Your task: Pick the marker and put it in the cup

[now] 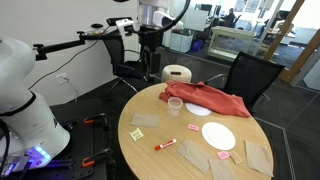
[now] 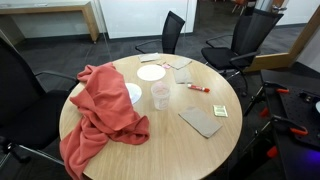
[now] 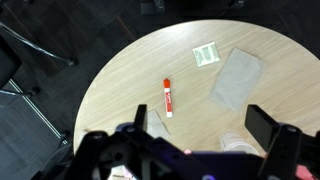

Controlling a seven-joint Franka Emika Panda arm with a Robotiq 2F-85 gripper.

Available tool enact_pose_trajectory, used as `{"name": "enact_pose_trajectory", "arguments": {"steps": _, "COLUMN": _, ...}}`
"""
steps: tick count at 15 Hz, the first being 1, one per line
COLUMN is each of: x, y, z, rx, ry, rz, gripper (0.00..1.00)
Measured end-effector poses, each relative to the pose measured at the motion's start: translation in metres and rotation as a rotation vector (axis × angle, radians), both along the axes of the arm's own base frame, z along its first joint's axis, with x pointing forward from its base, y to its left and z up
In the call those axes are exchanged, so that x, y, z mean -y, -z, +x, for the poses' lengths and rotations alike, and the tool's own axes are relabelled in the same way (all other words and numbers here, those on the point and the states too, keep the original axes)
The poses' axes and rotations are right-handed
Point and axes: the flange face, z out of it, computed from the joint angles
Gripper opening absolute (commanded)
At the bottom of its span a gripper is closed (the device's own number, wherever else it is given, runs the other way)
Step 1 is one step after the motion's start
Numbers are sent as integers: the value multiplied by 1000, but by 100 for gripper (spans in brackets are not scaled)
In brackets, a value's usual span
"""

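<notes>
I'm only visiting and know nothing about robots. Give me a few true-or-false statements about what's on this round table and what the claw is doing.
1. The marker lies flat on the table, outside the cup. True.
2. The gripper is clamped on the marker. False: in the wrist view its jaws stand apart with nothing between them, above the table.
3. A red cloth is draped over one side of the table and hangs over the edge. True.
4. The cup is tipped on its side. False: it stands upright, next to the cloth.
5. The marker rests on the white plate. False: it lies on bare wood, apart from the plate.
</notes>
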Motion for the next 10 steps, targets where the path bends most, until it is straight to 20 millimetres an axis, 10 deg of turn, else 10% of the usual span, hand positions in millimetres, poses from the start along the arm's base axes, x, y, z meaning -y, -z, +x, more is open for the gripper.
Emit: {"name": "enact_pose_trajectory", "arguments": {"steps": 10, "x": 35, "y": 128, "z": 32, "rx": 34, "ry": 55, "rz": 11, "gripper": 100}}
